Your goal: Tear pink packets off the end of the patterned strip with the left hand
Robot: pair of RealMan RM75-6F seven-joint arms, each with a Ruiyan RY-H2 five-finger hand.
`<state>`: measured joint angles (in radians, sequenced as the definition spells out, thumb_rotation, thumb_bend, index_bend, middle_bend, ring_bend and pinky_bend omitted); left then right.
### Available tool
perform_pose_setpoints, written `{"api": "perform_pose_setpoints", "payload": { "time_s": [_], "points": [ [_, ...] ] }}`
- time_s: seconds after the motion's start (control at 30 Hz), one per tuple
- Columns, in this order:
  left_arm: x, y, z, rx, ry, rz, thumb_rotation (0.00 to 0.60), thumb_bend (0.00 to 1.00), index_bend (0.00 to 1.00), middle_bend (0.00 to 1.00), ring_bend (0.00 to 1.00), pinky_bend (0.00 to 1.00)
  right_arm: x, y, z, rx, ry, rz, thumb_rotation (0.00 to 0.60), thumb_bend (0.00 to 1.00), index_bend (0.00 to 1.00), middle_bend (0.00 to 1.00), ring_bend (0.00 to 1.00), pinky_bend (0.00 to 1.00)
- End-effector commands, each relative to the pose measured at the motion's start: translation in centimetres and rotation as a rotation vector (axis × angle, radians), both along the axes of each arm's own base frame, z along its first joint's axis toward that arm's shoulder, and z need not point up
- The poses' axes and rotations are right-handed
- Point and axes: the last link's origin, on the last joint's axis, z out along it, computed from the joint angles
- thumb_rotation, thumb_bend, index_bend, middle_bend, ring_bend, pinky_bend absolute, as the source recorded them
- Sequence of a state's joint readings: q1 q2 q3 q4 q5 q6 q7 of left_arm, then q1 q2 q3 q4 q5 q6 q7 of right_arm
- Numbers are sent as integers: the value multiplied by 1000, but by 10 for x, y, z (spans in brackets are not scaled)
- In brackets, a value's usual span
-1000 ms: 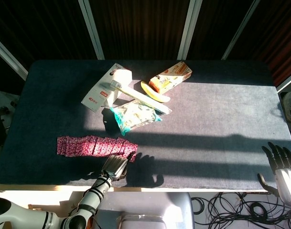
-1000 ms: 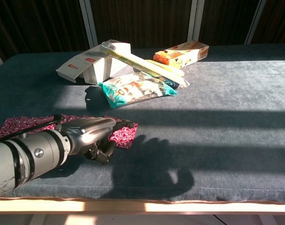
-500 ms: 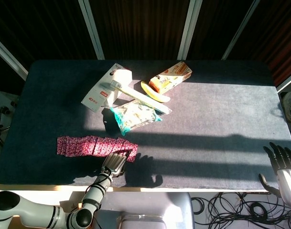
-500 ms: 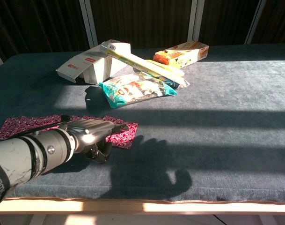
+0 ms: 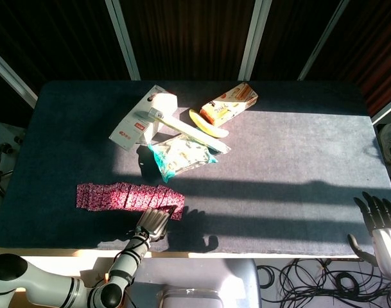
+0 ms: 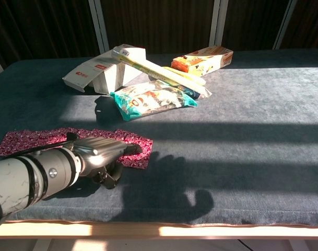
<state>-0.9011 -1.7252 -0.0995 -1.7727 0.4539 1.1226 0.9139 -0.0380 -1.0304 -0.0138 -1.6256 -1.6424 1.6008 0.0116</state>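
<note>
Where the patterned strip (image 5: 130, 196) lies flat along the table's (image 5: 291, 160) near left, left hand (image 6: 104, 152) pinching its right end. Right hand (image 5: 380, 224) off the near right corner, fingers spread, holding nothing.

You have one patterned strip (image 5: 128, 196) of pink packets, one white carton (image 5: 139, 119), one orange box (image 5: 228, 104), one banana (image 5: 207, 124), one teal snack bag (image 5: 180, 156) and one long clear-wrapped stick pack (image 5: 190, 133), all on one table (image 5: 298, 167). Two hands show: left hand (image 5: 154, 222), right hand (image 5: 379, 221).
</note>
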Motion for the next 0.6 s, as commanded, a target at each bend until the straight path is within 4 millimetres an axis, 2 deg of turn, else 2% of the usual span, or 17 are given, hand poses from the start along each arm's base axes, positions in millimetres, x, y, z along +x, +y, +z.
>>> {"api": "perform_pose_setpoints", "payload": {
  "time_s": [0.03,0.27,0.4,0.6],
  "points": [
    [-1,-3,1,-13,11,-6,600,956,155,1000,1000,1000,0,0,0,-1,0,0,600,309,0,0,0,36],
    [-1,-25,10,-86,34,-55,600,946,169,1000,1000,1000,0,0,0,-1,2,-2,600,309,0,0,0,36],
    [-1,-29,13,-101,46,-63,600,946,175,1000,1000,1000,0,0,-1,-1,3,-2,600,309,0,0,0,36],
    [-4,-47,31,-167,112,-91,600,942,185,1000,1000,1000,0,0,-1,-1,4,-2,600,309,0,0,0,36]
  ]
}}
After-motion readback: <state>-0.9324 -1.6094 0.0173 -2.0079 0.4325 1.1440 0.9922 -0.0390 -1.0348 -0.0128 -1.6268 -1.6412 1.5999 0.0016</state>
